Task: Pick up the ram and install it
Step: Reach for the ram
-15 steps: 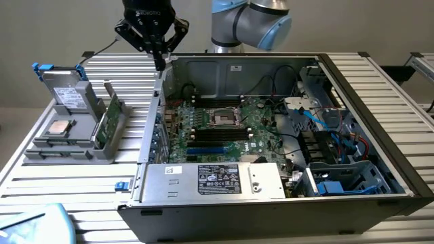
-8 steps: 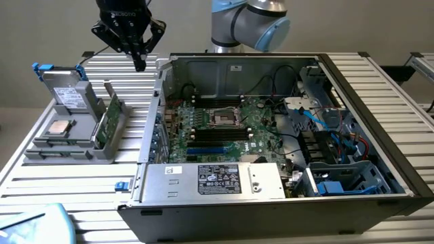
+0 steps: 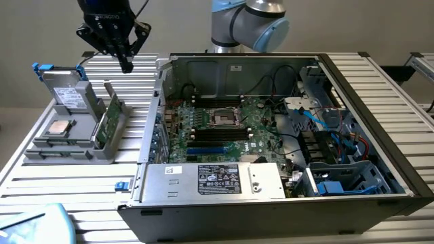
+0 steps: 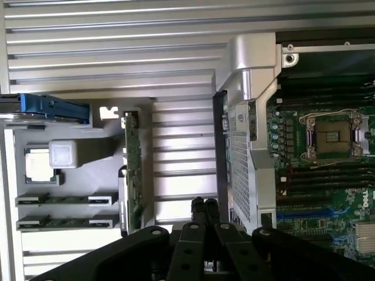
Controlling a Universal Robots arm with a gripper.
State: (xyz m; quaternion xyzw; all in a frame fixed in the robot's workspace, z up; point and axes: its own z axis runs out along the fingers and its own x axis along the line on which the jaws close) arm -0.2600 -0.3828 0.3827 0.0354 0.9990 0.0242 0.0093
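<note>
Two slim dark-green ram sticks [image 4: 63, 200] stand on edge in the slots of a grey holder [image 4: 88, 152]; in the exterior view the ram [image 3: 56, 144] sits at the holder's near end. My gripper [image 3: 126, 65] hangs high above the table beside the holder, shut with nothing between its fingers. In the wrist view, the gripper [image 4: 204, 206] is over the slatted table between the holder and the open computer case. The motherboard [image 3: 230, 127] lies in the case, its black slots [image 3: 220, 135] beside the processor socket.
The holder [image 3: 68, 137] also carries a taller green card [image 3: 109, 119], a square silver processor [image 3: 58, 128] and a hard drive with blue clips [image 3: 64, 89]. The case wall [image 3: 152, 127] rises between holder and motherboard. A power supply [image 3: 217, 180] sits at the case front.
</note>
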